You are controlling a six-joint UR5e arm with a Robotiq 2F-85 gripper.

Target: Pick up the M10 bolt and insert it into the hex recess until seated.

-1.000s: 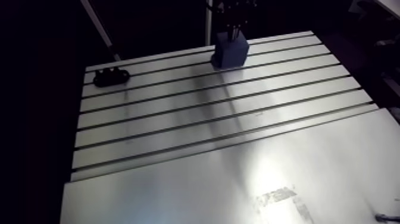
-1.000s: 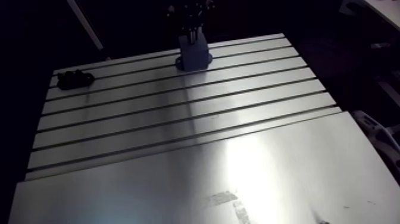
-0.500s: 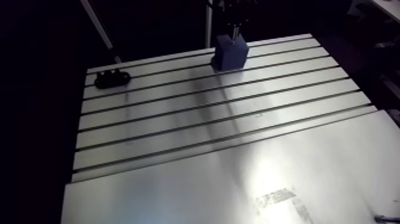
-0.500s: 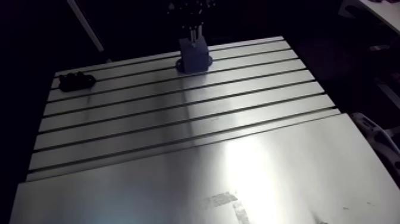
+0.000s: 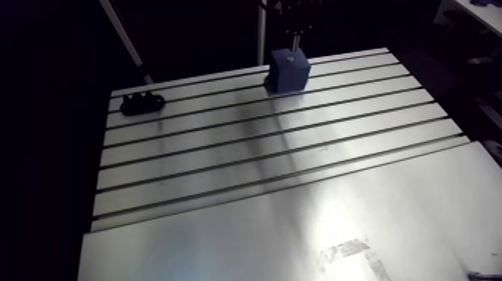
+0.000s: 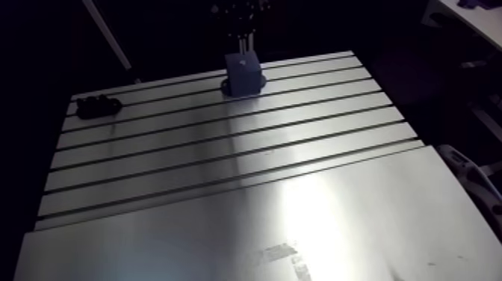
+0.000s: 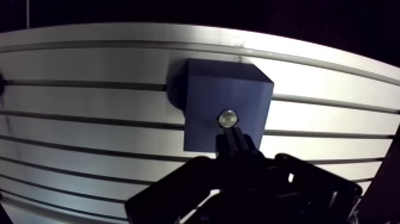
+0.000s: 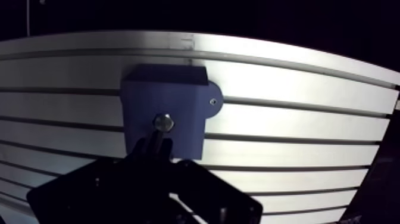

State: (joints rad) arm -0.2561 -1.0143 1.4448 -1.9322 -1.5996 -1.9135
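A blue block [image 5: 287,69] stands at the far edge of the slotted table [image 5: 269,172]. In the wrist view the M10 bolt [image 7: 227,118] sits in the hex recess in the top of the blue block [image 7: 208,101], showing a shiny round end inside a hex outline. My gripper [image 7: 233,142] hangs straight over it, just short of the bolt. Its dark fingers are close together with nothing visible between them. In the arm view the gripper [image 5: 296,37] comes down from the upper edge to just above the block.
A small black part [image 5: 142,102] lies at the table's far left corner. A flat plate [image 5: 314,239] covers the near part of the table. The block has a round mounting lug [image 8: 213,101] on each of two opposite sides.
The arm view has shifted slightly, so the camera moved. The gripper, which was down on the block's top earlier, now stands a little above it. The bolt stays in the block.
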